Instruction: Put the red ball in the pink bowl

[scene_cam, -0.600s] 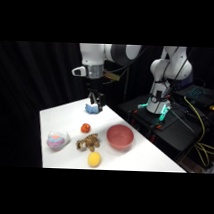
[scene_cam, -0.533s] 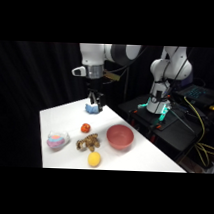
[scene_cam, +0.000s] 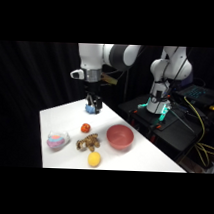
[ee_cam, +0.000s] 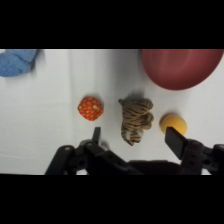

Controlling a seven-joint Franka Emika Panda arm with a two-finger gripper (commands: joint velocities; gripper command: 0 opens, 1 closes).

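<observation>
The red ball (scene_cam: 85, 128) is small and red-orange and lies on the white table left of the pink bowl (scene_cam: 119, 137), a wide dusty-red bowl with nothing in it. My gripper (scene_cam: 92, 105) hangs above the table's middle, near the ball and well above it. In the wrist view the red ball (ee_cam: 90, 108) lies below, just ahead of the left fingertip (ee_cam: 96, 137), and the pink bowl (ee_cam: 182, 67) sits at the upper right. The gripper (ee_cam: 135, 139) is open and holds nothing.
A striped tiger toy (scene_cam: 87, 142) lies between ball and bowl, with a yellow ball (scene_cam: 94, 159) in front of it. A pale pink-and-blue lump (scene_cam: 57, 140) sits at the left. A blue object (scene_cam: 91, 111) lies behind the gripper. Dark equipment (scene_cam: 157, 104) stands beyond the table's right edge.
</observation>
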